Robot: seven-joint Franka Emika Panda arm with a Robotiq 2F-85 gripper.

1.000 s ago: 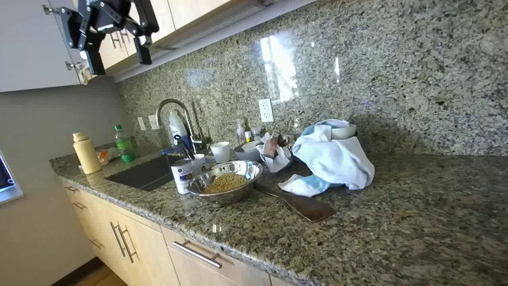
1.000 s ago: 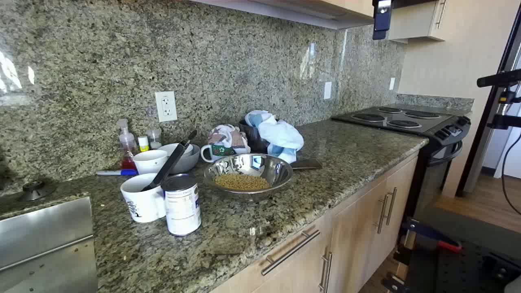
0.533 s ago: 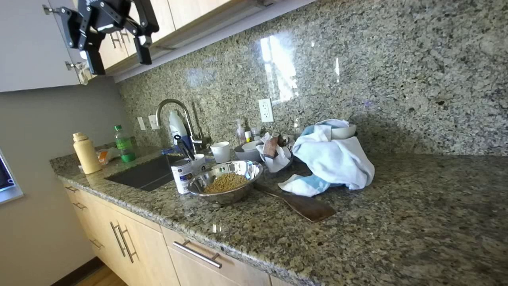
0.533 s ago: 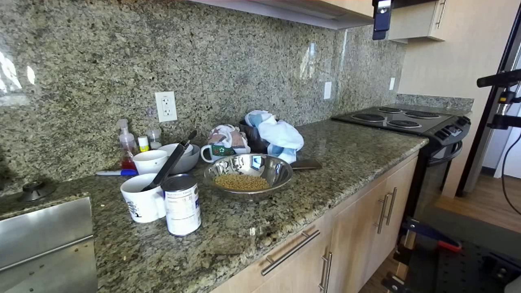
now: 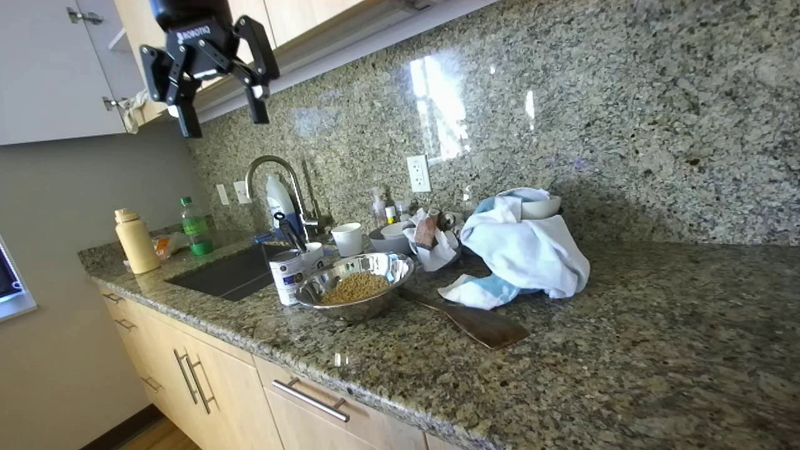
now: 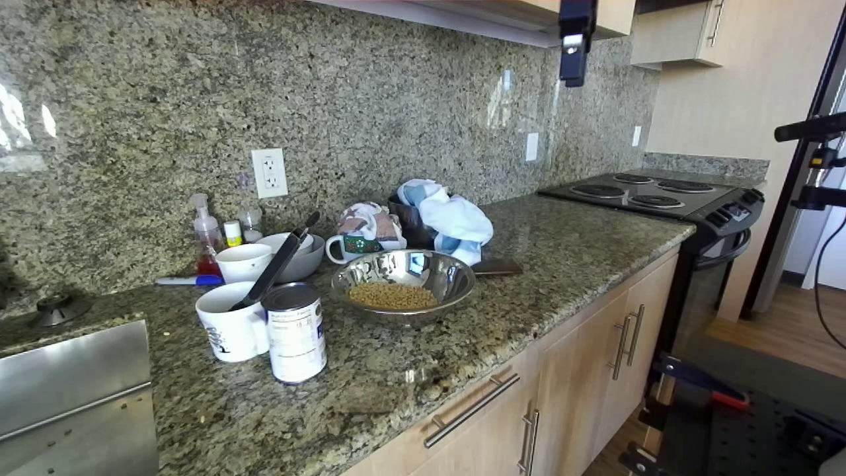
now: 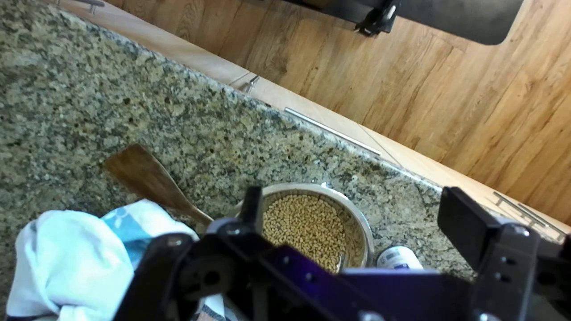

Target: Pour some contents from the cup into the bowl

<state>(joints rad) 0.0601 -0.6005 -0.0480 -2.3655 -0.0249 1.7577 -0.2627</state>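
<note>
A steel bowl (image 5: 400, 270) stands on the counter with tan grains (image 5: 356, 289) in it; it also shows in an exterior view (image 6: 456, 294) and the wrist view (image 7: 332, 191). A white cup (image 5: 347, 240) stands behind it near the sink, upright. A white mug (image 6: 228, 334) with black tongs (image 6: 272, 268) in it stands beside a white can (image 6: 297, 344). I cannot tell which cup is meant. My gripper (image 5: 225, 122) is open and empty, high above the counter. In the wrist view, my gripper's (image 7: 350, 196) fingers stand wide apart, with part of the bowl below between them.
A wooden spatula (image 5: 487, 326) lies beside the bowl. A blue-white towel (image 5: 531, 250) drapes over dishes behind it. A grey bowl (image 6: 304, 264), a soap bottle (image 6: 207, 228) and a patterned mug (image 6: 357, 246) stand near the backsplash. Upper cabinets (image 5: 312, 19) hang near the gripper.
The gripper has moved down, to the right in one exterior view and to the left in the other, staying open. The things on the counter have not moved.
</note>
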